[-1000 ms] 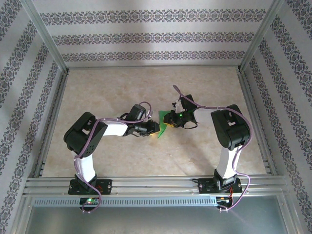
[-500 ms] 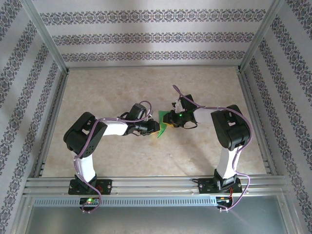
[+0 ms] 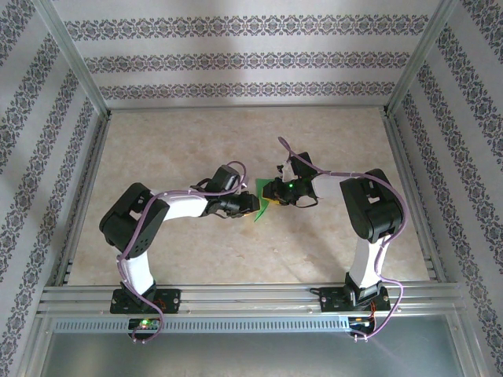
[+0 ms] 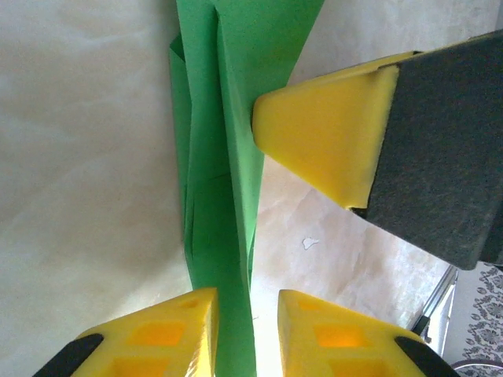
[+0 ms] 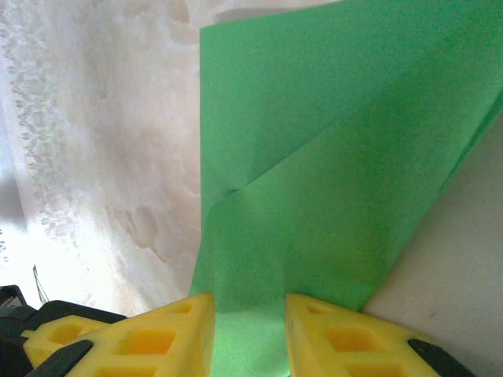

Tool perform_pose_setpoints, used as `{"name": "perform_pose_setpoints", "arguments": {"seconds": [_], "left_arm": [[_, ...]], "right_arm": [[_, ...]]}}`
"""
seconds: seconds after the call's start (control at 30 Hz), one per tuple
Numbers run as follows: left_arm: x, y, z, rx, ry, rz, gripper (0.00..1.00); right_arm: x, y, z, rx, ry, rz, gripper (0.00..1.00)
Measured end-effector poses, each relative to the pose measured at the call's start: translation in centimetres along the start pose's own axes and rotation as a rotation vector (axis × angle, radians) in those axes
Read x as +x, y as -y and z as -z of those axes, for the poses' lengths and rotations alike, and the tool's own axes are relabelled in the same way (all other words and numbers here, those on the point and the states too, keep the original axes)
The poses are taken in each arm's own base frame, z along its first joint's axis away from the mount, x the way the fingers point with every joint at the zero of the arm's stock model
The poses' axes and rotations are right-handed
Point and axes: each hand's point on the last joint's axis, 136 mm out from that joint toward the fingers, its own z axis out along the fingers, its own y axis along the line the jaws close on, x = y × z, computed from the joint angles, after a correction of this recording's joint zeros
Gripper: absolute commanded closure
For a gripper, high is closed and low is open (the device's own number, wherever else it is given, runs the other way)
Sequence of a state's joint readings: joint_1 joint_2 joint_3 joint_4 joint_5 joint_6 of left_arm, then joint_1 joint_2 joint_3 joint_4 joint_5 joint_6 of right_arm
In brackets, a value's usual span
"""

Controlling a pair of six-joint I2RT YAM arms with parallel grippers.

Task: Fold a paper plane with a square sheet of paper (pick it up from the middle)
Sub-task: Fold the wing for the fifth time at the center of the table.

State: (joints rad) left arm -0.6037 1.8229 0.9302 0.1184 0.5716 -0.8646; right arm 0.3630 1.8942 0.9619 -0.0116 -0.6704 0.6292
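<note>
Near the middle of the table [image 3: 196,141], the paper plane [image 3: 262,203], a narrow creased green strip, sits between the two arms. In the top view its long axis runs roughly from 1 to 7 o'clock. The left tool [image 3: 250,207] meets it from 9 o'clock and the right tool [image 3: 277,193] from 3 o'clock, both about equally near. The right jaws stand narrow with paper filling the gap, still part open around it. The left jaws straddle the strip with a sliver of light beside it, and I cannot tell whether they pinch. The next crease likely turns on that shared lengthwise line.

Matt paper plane [image 4: 212,196], smooth table [image 3: 196,141]
</note>
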Motion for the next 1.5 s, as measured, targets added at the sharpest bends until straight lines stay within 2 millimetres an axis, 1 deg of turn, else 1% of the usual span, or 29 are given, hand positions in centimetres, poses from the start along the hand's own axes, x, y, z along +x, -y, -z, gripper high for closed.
{"name": "perform_pose_setpoints", "arguments": {"seconds": [0.2,0.4,0.5,0.57,0.67,0.8,0.9,0.97,1.07,1.2,1.37,1.5], "left_arm": [[0.2,0.3,-0.6,-0.004,-0.014,-0.004,0.78],[0.3,0.3,-0.9,-0.009,-0.024,-0.003,0.89],[0.4,0.2,-0.8,-0.017,-0.028,-0.007,0.95],[0.4,0.1,-0.8,-0.027,-0.030,-0.015,0.97],[0.2,0.0,-0.8,-0.043,-0.025,-0.038,0.98],[0.0,-0.3,-0.7,-0.062,-0.015,-0.087,0.99],[-0.2,-0.8,-0.7,-0.089,-0.004,-0.136,1.00],[-0.3,-1.2,-0.6,-0.114,0.002,-0.172,1.00],[-0.2,-1.3,-0.6,-0.151,0.016,-0.245,1.00],[0.6,-0.9,-1.2,-0.189,0.023,-0.342,1.00],[1.7,-0.7,-1.8,-0.218,0.034,-0.418,1.00],[2.0,-0.7,-1.8,-0.232,0.057,-0.463,1.00]], "right_arm": [[0.0,0.0,0.0,0.000,0.000,0.000,0.68],[0.0,0.0,0.0,0.000,0.000,0.000,0.67],[-0.1,-0.2,0.2,-0.003,0.005,0.004,0.63],[-0.2,-0.4,0.5,-0.001,0.014,0.009,0.59],[-0.4,-1.2,1.6,-0.004,0.046,0.024,0.57],[-1.2,-2.9,4.0,-0.025,0.123,0.067,0.55],[-1.8,-3.3,5.6,-0.020,0.190,0.091,0.55],[-1.8,-3.1,6.2,-0.002,0.222,0.096,0.54],[-1.7,-1.9,7.0,0.040,0.268,0.083,0.54],[-1.8,-0.3,8.3,0.090,0.332,0.047,0.53],[-2.8,0.2,9.7,0.112,0.395,0.033,0.53],[-2.8,0.6,9.8,0.124,0.412,0.017,0.52]]}}
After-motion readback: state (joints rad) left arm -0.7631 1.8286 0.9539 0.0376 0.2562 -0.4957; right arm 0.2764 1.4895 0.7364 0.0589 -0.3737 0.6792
